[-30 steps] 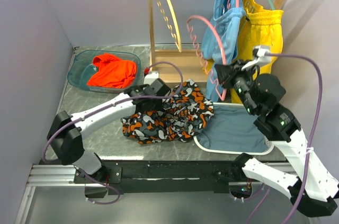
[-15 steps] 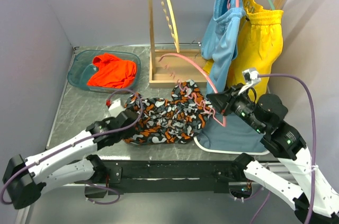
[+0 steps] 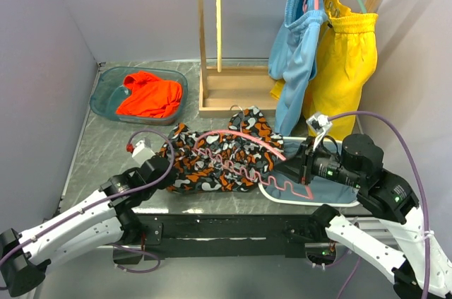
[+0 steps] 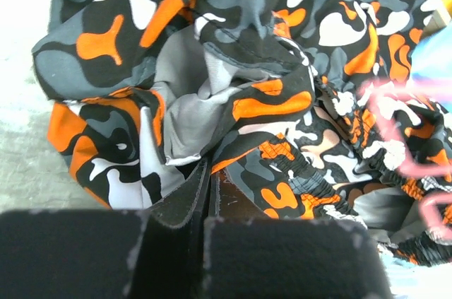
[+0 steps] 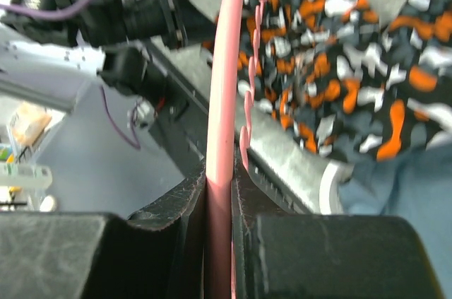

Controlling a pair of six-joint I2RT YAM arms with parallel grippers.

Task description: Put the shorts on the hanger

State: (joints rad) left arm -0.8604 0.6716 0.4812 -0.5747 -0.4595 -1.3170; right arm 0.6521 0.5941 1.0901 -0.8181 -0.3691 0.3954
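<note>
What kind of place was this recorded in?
Probably a robotics lab cell: walled grey table, wooden clothes rack hung with blue shorts and yellow shorts, two robot arms bolted at the table's edge.

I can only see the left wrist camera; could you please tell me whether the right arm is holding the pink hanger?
Observer: Yes. The right wrist view shows the right gripper with its jaws shut on the arched bar of the thin pink plastic hanger.
Operator: Thank you. Where does it sit relative to the shorts?
Observer: From above, it lies over the right part of the crumpled orange, black, grey and white camouflage cloth shorts.
Operator: What is below the gripped end?
Observer: That end is over a blue-grey fabric basket with a white rim.
</note>
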